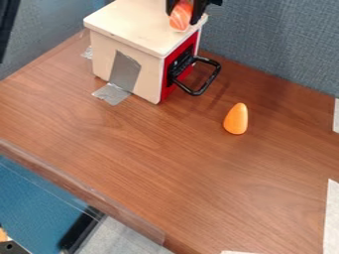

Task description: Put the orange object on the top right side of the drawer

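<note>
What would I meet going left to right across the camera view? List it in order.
Silver tape on the wooden box's side → orange-and-white object in the gripper → plain orange egg-shaped object on the table → white strip at the right edge.

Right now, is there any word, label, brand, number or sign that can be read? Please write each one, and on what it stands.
No text can be read.
Dark patch on the drawer's red front: any marks are too small to read.
Striped orange piece, orange egg-shaped piece, gray tape: no writing seen.
</note>
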Motion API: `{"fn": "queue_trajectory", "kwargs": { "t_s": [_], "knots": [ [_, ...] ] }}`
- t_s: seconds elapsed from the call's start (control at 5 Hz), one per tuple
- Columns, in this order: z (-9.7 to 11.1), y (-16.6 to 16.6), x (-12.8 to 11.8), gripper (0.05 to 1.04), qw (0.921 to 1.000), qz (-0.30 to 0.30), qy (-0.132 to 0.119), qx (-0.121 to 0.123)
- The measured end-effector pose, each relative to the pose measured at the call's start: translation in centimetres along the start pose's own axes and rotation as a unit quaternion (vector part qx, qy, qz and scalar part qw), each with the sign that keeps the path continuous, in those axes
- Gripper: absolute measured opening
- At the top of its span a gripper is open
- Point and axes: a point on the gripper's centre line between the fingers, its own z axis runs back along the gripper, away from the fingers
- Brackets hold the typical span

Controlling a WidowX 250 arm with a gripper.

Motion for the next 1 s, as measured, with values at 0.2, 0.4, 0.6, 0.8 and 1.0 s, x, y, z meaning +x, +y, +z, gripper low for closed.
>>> {"fn": "queue_trajectory", "kwargs": {
  "t_s": [0.2, 0.4, 0.6, 0.8, 1.0],
  "knots": [
    [-0.1, 0.9, 0.0, 0.569, 0.9999, 0.013, 0.005, 0.003],
    [-0.2, 1.6, 0.1, 0.643, 0.9997, 0.023, 0.007, 0.001],
    [-0.3, 1.9, 0.2, 0.934, 0.9996, 0.027, 0.005, -0.01],
    [-0.6, 2.0, 0.2, 1.008, 0.9998, 0.014, 0.004, -0.013],
    [-1.3, 1.8, 0.1, 1.003, 0.9999, 0.002, 0.006, -0.015]
  ]
}}
